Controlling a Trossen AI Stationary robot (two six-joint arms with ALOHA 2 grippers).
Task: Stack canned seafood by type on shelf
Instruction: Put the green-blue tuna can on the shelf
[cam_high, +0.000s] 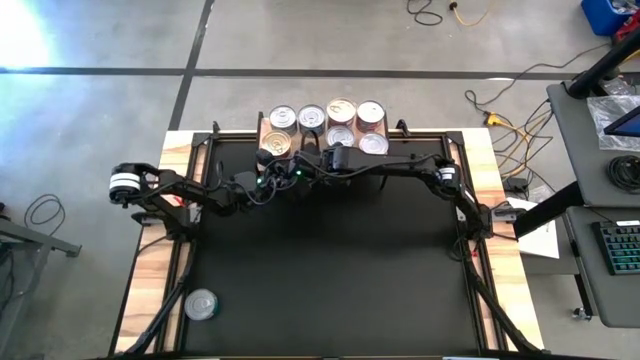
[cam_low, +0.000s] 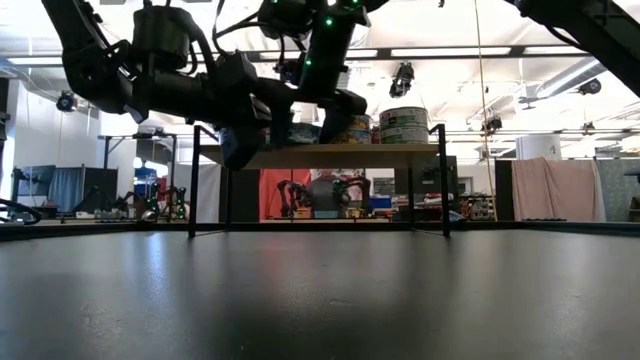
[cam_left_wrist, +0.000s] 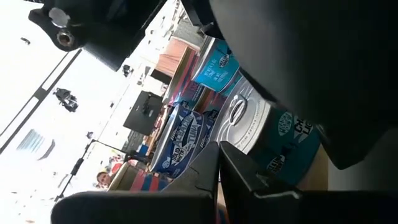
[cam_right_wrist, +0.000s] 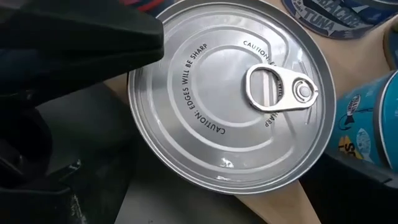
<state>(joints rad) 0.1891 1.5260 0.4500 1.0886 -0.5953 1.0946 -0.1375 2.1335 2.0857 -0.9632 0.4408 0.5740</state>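
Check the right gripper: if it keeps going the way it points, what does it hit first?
Most likely the silver-lidded can at the shelf front edge; it fills the right wrist view straight ahead. The right gripper is open and already close to it, though depth is hard to judge.

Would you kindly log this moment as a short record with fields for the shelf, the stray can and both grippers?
shelf: at the mat's far edge, cans on top
stray can: alone on the mat, near left corner
left gripper: shut, at the shelf's front edge
right gripper: open, over a silver can at the shelf's front
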